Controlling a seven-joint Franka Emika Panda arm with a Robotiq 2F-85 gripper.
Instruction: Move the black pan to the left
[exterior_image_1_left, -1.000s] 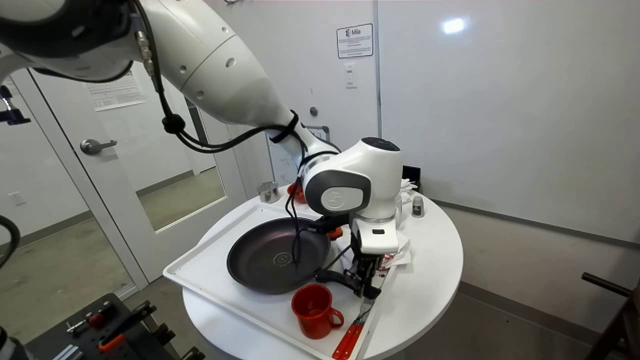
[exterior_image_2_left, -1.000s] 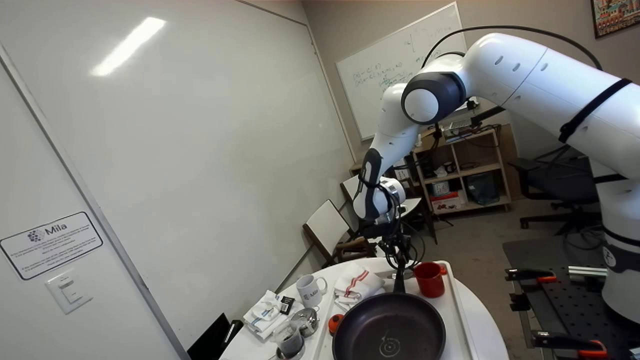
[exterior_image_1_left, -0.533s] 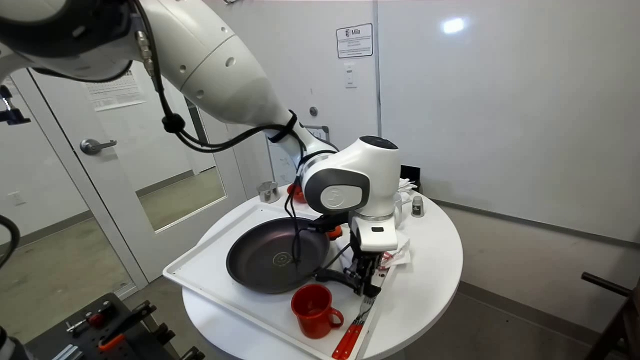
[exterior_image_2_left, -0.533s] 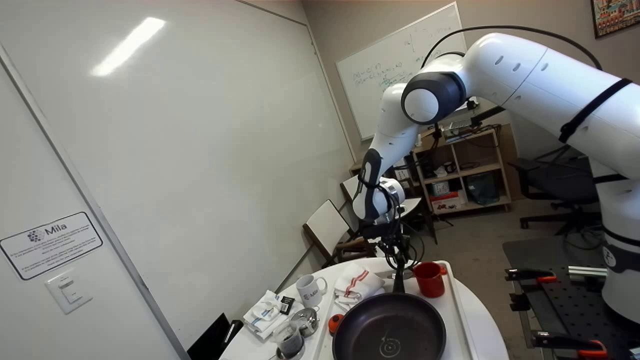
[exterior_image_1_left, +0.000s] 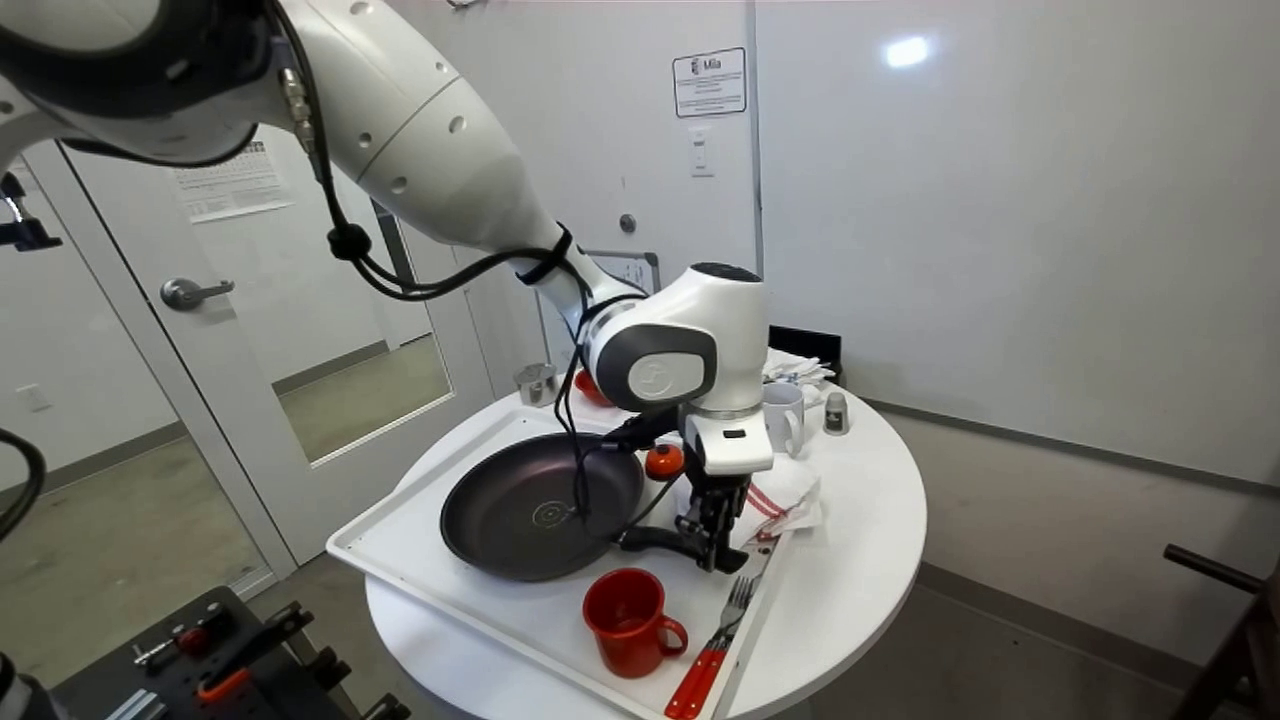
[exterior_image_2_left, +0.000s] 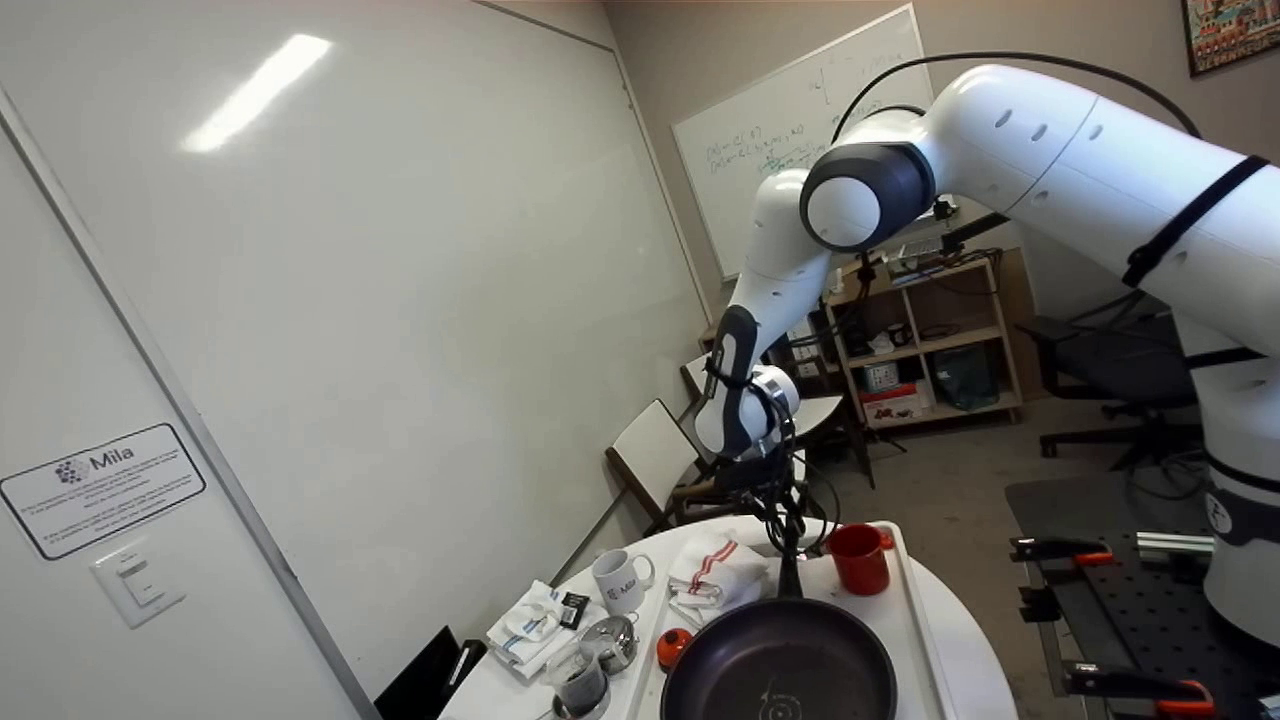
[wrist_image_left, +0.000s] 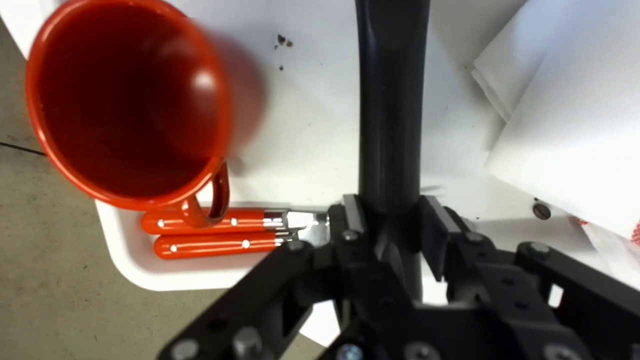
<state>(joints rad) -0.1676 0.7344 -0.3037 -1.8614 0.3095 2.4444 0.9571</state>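
In an exterior view, the black pan (exterior_image_1_left: 530, 510) is left of the gripper (exterior_image_1_left: 712, 548), over the white tray (exterior_image_1_left: 420, 535) on the round surface (exterior_image_1_left: 860, 580); its handle (exterior_image_1_left: 655, 540) points right, and whether its base touches the tray cannot be told. The red cup (exterior_image_1_left: 630, 622) stands upright on the tray, nearer than the pan, with red-handled cutlery (exterior_image_1_left: 708, 660) to its right. An orange-red round thing (exterior_image_1_left: 664, 462) is just beside the pan's far right rim, and a striped cloth (exterior_image_1_left: 790, 495) lies right of the gripper. In an exterior view, the white mug (exterior_image_2_left: 620, 582) stands left of the cloth; the pan is at the near end, partly out of frame, its handle pointing far, with the cup to the handle's right. In the wrist view, the gripper grasps the handle, its fingers (wrist_image_left: 353, 215) pressed to it from both sides; the cup and the cutlery are to the left, the cloth to the right.
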